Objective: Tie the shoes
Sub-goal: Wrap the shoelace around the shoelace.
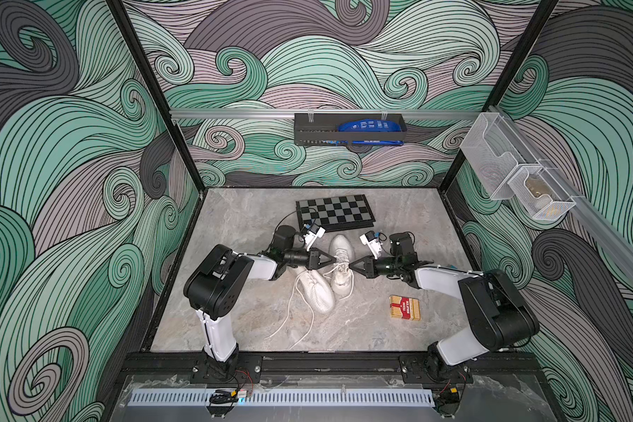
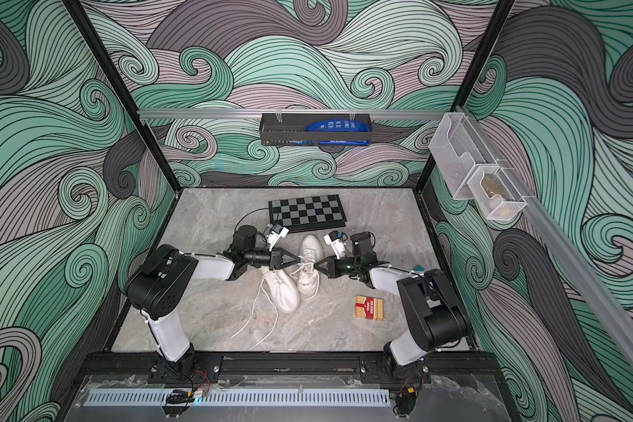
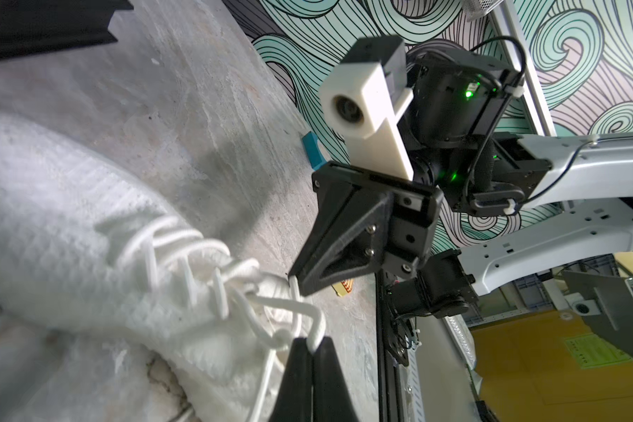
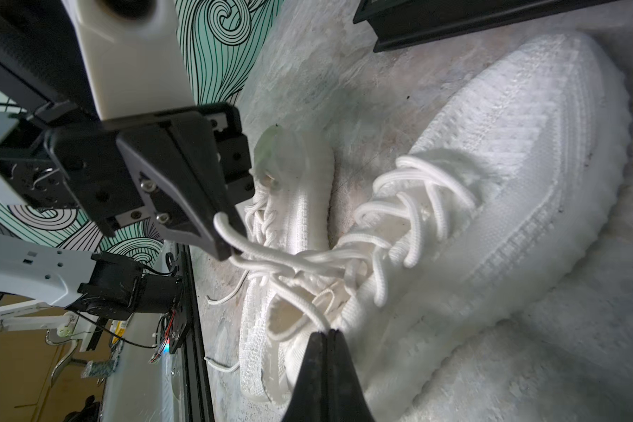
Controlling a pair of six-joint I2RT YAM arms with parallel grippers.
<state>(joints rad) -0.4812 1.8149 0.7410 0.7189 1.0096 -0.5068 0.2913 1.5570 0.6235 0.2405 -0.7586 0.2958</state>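
Note:
Two white knit shoes lie mid-table in both top views. The farther shoe (image 1: 340, 252) (image 2: 310, 248) points its toe toward the back. The nearer shoe (image 1: 318, 292) (image 2: 284, 294) lies slanted in front of it, and its long laces (image 1: 289, 321) trail toward the front edge. My left gripper (image 1: 334, 260) (image 3: 311, 343) is shut on a bent lace loop (image 3: 309, 310) of the farther shoe (image 3: 70, 237). My right gripper (image 1: 351, 263) (image 4: 326, 330) faces it from the other side, shut on another lace strand (image 4: 304, 305) over that shoe's (image 4: 508, 164) opening. The two tips are a few fingers' width apart.
A folded chessboard (image 1: 335, 212) lies just behind the shoes. A red card box (image 1: 404, 307) sits front right, under the right arm's reach. A black wall tray (image 1: 348, 129) hangs at the back, and mesh baskets (image 1: 519, 182) hang on the right wall.

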